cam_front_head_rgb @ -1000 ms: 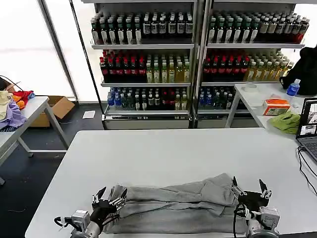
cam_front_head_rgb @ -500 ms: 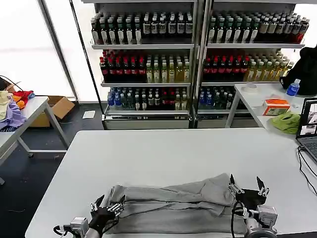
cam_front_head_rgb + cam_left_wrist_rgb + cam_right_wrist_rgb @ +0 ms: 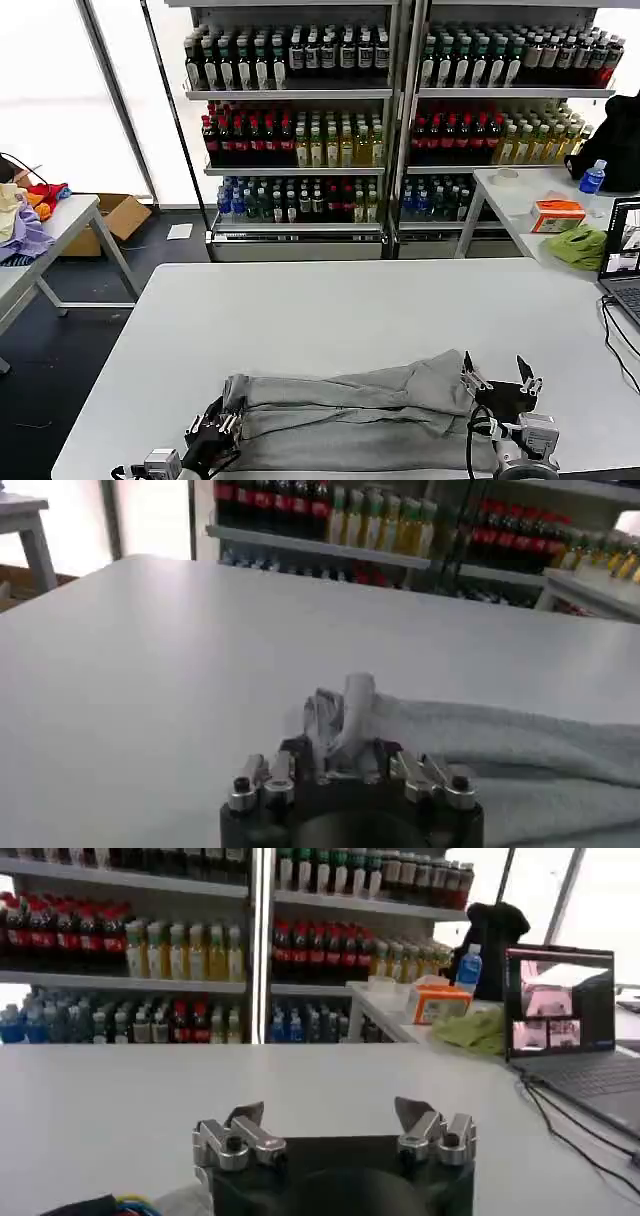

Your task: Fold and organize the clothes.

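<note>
A grey shirt (image 3: 345, 420) lies bunched into a long band across the near edge of the table (image 3: 330, 310), one end by each arm. This looks like the middle of a fold: the cloth is gathered lengthwise but lumpy, not yet a neat packet.

The left gripper (image 3: 213, 440) sits low at the shirt's left end. From its wrist camera, a twist of grey cloth (image 3: 345, 715) stands up between the fingers (image 3: 268, 775), which are drawn in close on it, so I judge it is pinching that corner.

The right gripper (image 3: 500, 378) hovers at the shirt's right end, its two fingers (image 3: 240, 1133) spread wide with nothing between them. A bit of grey fabric shows just below it, but I see no contact from the fingers.

Next, I'd guess the right side needs to drop and take its own end of the cloth, so that both ends can be lifted or carried over together. With only one corner held, any pull would just drag the band askew.
</note>
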